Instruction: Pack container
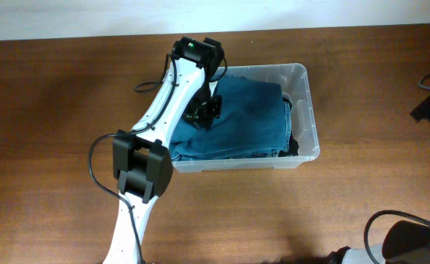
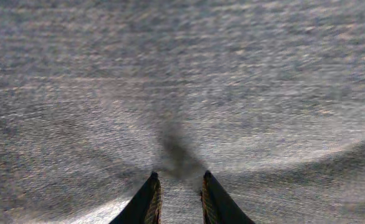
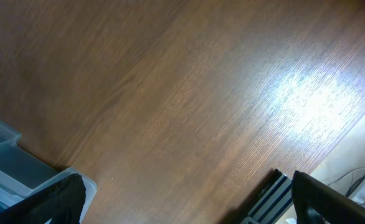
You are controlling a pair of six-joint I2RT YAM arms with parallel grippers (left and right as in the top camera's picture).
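Overhead view: a brown wooden table carries the clear container of folded jeans. Left pincer nearly closed, empty over the denim; right pincer spread wide, empty.

Bright even light; glare patch on table; left wrist view blurred, grainy.

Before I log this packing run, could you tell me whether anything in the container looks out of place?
Nothing is spilled or damaged. The folded jeans sit inside the container, with something black showing beyond their edge. The left end effector is over the denim, holding nothing.
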